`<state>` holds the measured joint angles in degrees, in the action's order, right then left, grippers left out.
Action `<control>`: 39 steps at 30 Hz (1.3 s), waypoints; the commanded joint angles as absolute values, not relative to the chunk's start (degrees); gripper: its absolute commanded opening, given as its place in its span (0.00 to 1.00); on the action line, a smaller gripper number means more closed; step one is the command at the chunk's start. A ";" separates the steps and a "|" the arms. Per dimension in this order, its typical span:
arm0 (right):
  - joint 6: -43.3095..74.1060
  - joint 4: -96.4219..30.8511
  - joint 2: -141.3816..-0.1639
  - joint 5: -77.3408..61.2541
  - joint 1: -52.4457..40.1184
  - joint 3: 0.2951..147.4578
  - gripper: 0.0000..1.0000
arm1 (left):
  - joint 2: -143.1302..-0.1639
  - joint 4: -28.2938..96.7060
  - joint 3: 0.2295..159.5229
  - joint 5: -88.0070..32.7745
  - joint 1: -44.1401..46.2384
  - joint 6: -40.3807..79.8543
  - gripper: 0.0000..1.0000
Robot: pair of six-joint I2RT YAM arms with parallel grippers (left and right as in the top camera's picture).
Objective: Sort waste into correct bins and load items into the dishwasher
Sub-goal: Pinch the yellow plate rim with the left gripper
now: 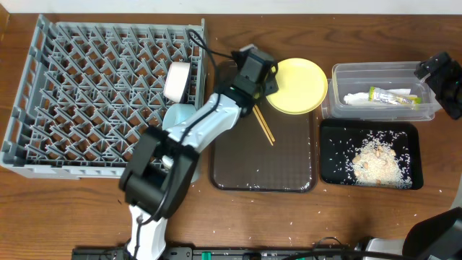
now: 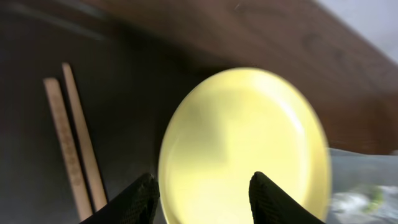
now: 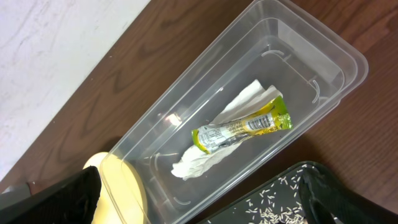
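Wooden bench (image 1: 79, 209) below, the left hand (image 2: 205, 196) hangs parted and empty at the edge of the yellow plate (image 2: 249, 137); the right hand (image 3: 202, 186) gapes empty over the clear tub (image 3: 348, 56).

Plate (image 2: 242, 149): blurred, lower rim cut off.
Blue bowl (image 1: 177, 115): mostly hidden under left arm (image 1: 216, 115).
Chopsticks (image 1: 264, 128): upper ends hidden.

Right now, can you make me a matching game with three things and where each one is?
Things:
1. wrapper
2. rice
3. chopsticks

Places:
A. brown tray
B. clear tub
C. black tray

Pairs: 1-B, 2-C, 3-A
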<state>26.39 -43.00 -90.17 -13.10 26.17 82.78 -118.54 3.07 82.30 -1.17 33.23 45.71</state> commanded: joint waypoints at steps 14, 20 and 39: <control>26.74 -43.09 -90.21 -13.13 26.24 83.20 0.99 | -126.63 -0.89 82.28 -0.86 33.61 48.34 0.46; 26.74 -43.09 -90.21 -13.15 26.22 83.20 0.99 | -128.01 -2.81 82.28 -0.84 34.11 48.29 0.43; 26.74 -43.09 -90.21 -13.13 26.22 83.20 0.99 | -129.01 -3.36 82.30 2.39 33.93 45.65 0.07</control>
<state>26.39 -43.00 -90.15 -13.10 26.17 82.78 -127.74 -3.44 82.30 1.45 34.17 46.76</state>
